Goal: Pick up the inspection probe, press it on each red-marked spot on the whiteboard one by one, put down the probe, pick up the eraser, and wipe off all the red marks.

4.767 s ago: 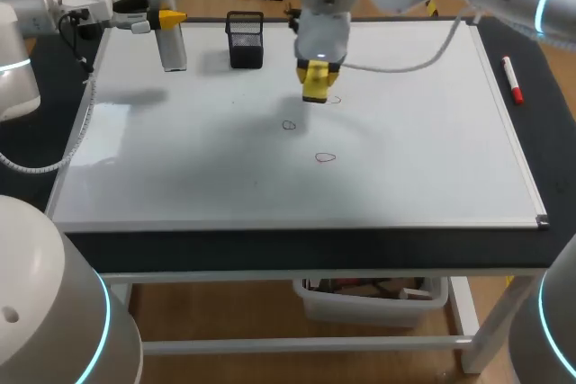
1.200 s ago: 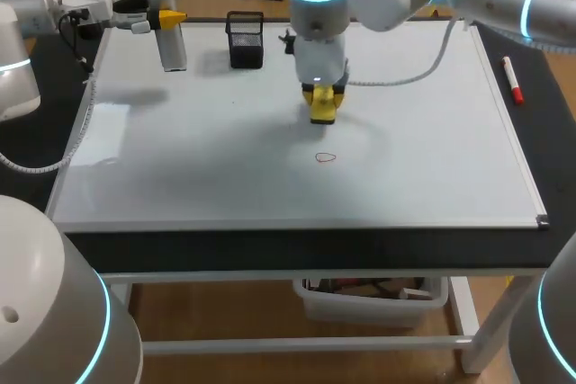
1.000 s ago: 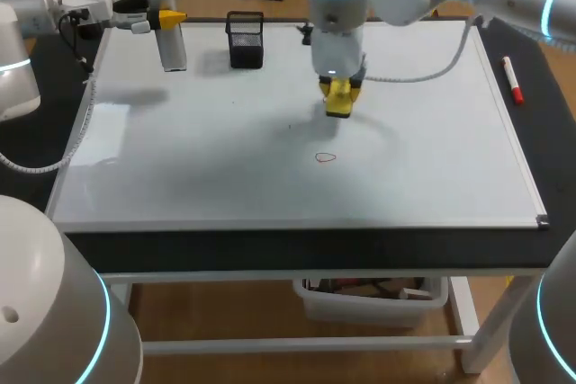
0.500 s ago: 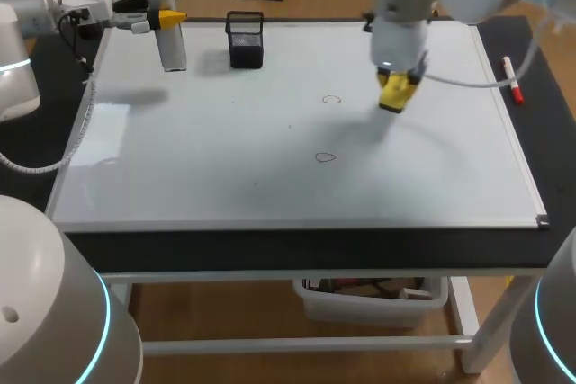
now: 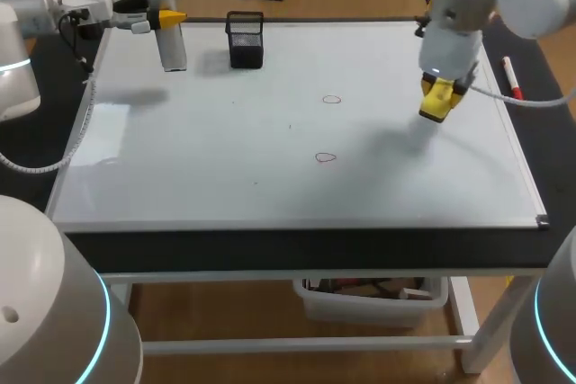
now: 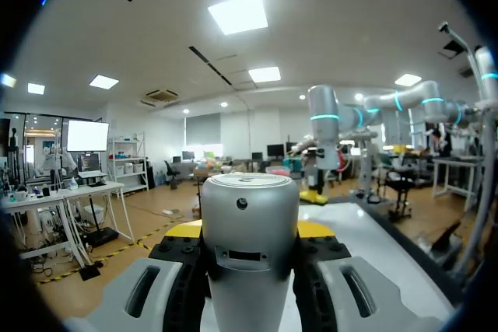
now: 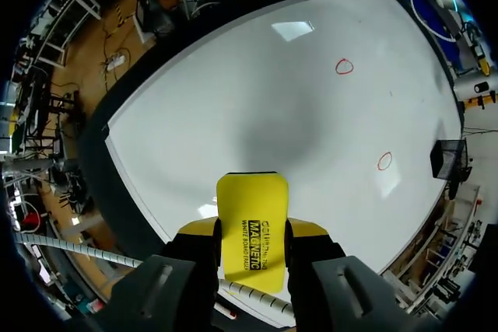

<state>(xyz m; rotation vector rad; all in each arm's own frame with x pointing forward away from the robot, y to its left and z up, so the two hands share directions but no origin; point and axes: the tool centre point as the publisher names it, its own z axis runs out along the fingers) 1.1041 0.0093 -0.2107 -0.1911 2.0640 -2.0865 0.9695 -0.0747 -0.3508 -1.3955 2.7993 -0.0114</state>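
Observation:
The whiteboard (image 5: 180, 150) carries two small red marks, one (image 5: 332, 99) near the middle and one (image 5: 325, 157) nearer the front. My right gripper (image 5: 438, 101) hangs over the board's right part, shut on the yellow eraser (image 5: 436, 105), well right of both marks. In the right wrist view the eraser (image 7: 253, 223) sticks out between the fingers of my right gripper (image 7: 253, 229), with both red marks (image 7: 344, 66) (image 7: 384, 161) far ahead. My left gripper (image 5: 166, 20) stays at the back left corner, shut on the silver probe (image 5: 173, 51); the probe (image 6: 249, 246) fills my left gripper (image 6: 250, 231).
A black mesh pen holder (image 5: 245, 40) stands at the back of the board, right of the probe. A red marker (image 5: 511, 80) lies on the dark table beyond the board's right edge, close to my right arm.
My right gripper has swept the eraser from the board's middle to its right side. The red mark left of centre is gone, save a tiny speck. The left arm has not moved.

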